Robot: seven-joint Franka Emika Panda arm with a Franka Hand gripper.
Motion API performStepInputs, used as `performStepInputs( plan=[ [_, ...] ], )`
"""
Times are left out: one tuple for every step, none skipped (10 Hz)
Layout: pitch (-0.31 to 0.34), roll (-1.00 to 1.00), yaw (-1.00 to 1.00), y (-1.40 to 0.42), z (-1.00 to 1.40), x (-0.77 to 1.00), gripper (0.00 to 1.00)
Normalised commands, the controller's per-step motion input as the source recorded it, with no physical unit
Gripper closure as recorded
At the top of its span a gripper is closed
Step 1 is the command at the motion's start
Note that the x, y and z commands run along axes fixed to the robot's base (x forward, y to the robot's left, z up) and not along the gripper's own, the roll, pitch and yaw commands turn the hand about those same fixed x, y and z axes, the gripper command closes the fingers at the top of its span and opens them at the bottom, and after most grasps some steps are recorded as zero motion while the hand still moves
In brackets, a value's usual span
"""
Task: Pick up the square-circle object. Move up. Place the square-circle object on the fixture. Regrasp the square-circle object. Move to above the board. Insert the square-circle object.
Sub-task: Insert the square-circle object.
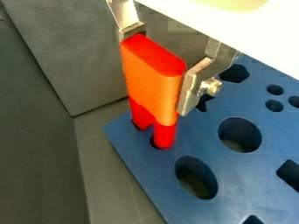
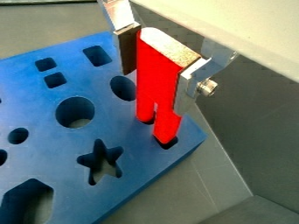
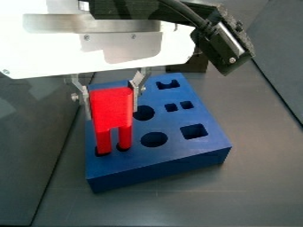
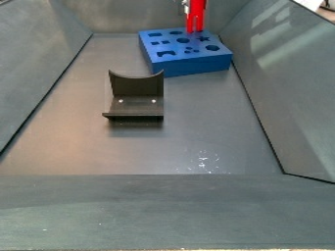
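I see a dark grey floor [image 4: 183, 147] with the fixture [image 4: 133, 96] and blue board [image 4: 183, 54]; the gripper [image 3: 109, 86] clamps the square-circle object [image 3: 112, 115], leg tips hidden in a hole.

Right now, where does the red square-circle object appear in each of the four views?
Wrist view: square-circle object centre, between the gripper fingers.
Wrist view: centre, legs in a hole.
Side view: left of centre.
Side view: top edge.
Shared landmark: the blue board beneath it.
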Motion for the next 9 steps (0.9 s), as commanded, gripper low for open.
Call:
performStepInputs(
  plan=[
    [-0.037, 0.06, 0.0, -0.14, -0.17, 0.0, 1.0],
    [-0.047, 0.05, 0.0, -0.1, -0.18, 0.0, 1.0],
    [-0.066, 0.03, 0.0, 0.0, -0.17, 0.0, 1.0],
    [-0.06, 0.0, -0.01, 0.0, -0.15, 0.0, 1.0],
    [-0.036, 0.0, -0.09, 0.02, -0.06, 0.05, 1.0],
    [0.0, 0.0, -0.05, 0.14, 0.05, 0.06, 1.0],
    [0.0, 0.0, -0.06, 0.21, 0.14, 0.09, 1.0],
    [0.0, 0.0, -0.07, 0.11, 0.0, 0.01, 1.0],
    [0.0, 0.06, -0.07, 0.0, 0.0, 0.0, 1.0]
  ],
)
